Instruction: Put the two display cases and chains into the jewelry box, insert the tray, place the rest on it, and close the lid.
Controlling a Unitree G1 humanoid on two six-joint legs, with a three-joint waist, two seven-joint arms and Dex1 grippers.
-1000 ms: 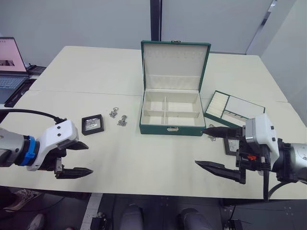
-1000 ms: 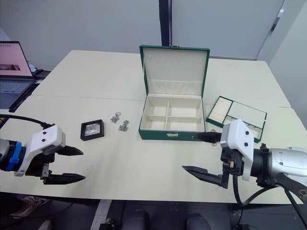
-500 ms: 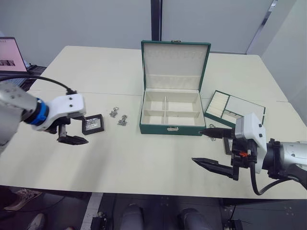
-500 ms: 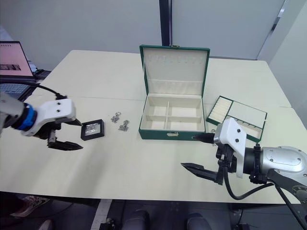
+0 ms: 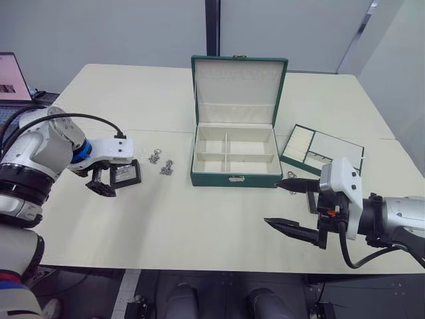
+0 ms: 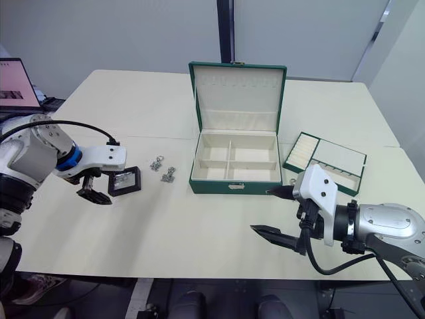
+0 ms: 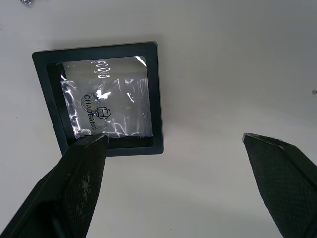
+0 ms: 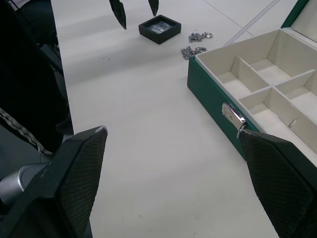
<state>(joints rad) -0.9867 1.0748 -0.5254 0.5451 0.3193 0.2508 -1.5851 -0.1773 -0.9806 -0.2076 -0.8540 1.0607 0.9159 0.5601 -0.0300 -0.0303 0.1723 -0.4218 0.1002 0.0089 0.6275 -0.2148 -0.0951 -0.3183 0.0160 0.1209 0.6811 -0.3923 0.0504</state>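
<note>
Left end effector has moved over display case.

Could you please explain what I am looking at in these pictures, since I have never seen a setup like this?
This is a two-armed humanoid robot at a table. The two wide pictures come from cameras in its head, looking down over its arms. The two close-ups come from cameras on its wrists, looking along each gripper's two black fingers.

On the table stands an open green jewelry box with its lid raised, and beside it a shallow green tray. Two small bunches of chain lie to the box's left, next to a black-framed display case.

The left gripper hovers open over that case. The right gripper is open and holds nothing.
</note>
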